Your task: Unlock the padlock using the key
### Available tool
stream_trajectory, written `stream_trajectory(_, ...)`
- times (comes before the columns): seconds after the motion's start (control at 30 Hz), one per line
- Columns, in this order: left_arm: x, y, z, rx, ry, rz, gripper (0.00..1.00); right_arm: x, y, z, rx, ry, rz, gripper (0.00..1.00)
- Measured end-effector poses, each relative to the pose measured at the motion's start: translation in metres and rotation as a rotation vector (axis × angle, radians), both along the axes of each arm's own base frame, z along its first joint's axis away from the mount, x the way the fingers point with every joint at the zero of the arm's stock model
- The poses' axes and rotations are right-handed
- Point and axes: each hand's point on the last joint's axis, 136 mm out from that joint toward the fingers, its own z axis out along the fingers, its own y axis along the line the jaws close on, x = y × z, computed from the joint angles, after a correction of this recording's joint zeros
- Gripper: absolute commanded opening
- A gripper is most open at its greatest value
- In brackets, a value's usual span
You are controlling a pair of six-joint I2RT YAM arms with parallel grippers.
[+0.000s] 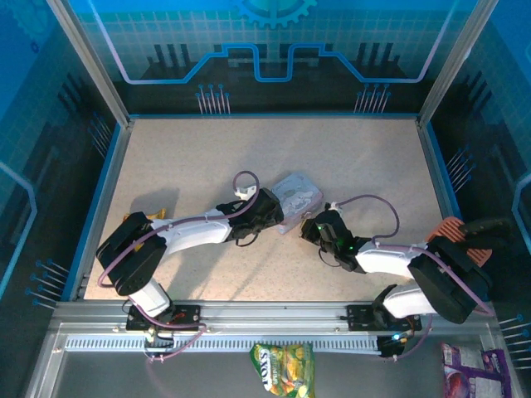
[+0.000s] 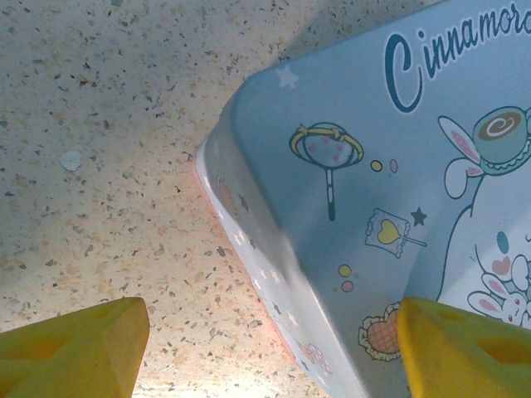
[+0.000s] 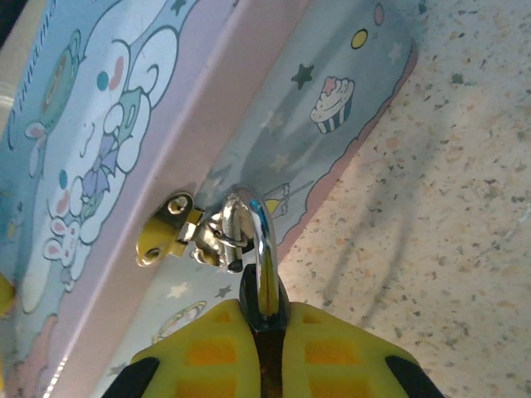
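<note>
The small padlock hangs by its shiny shackle from the brass hasp on the side of the lilac cartoon tin. My right gripper is shut on the padlock's shiny shackle, which is pinched between the yellow pads. In the top view this gripper sits at the tin's near right side. My left gripper is open and straddles the tin's corner edge: one finger over the table, the other over the lid. The key is out of view.
The speckled table is fenced by blue enclosure walls. A snack bag and a purple packet lie in front of the arm bases. An orange ribbed object sits by the right arm.
</note>
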Motion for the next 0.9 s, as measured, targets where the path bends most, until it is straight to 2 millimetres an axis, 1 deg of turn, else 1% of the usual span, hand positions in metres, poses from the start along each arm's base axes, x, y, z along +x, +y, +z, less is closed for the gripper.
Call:
stream_trajectory(0.2, -0.001, -0.004, -0.001, -0.012, -0.001, 0.009, 0.78, 0.005, -0.004, 0.000, 0.063, 0.026, -0.050, 0.00)
stream_trajectory(0.4, -0.001, -0.005, -0.001, -0.015, -0.002, 0.008, 0.78, 0.010, -0.007, -0.017, 0.060, 0.072, -0.081, 0.00)
stream_trajectory(0.5, 0.000, -0.005, -0.001, -0.017, -0.003, 0.008, 0.78, 0.012, -0.006, -0.019, 0.061, 0.076, -0.083, 0.00)
stream_trajectory(0.63, 0.000, -0.006, -0.001, -0.021, -0.005, 0.008, 0.78, 0.014, -0.010, -0.017, 0.072, 0.075, -0.095, 0.00)
stream_trajectory(0.77, 0.000, -0.008, -0.001, -0.024, -0.008, 0.006, 0.78, 0.019, -0.015, -0.006, 0.106, 0.058, -0.118, 0.00)
stream_trajectory(0.83, 0.001, -0.009, -0.001, -0.025, -0.009, 0.006, 0.78, 0.024, -0.022, 0.000, 0.120, 0.042, -0.148, 0.00)
stream_trajectory(0.9, 0.000, -0.009, -0.001, -0.026, -0.009, 0.006, 0.78, 0.026, -0.027, 0.003, 0.130, 0.039, -0.167, 0.00)
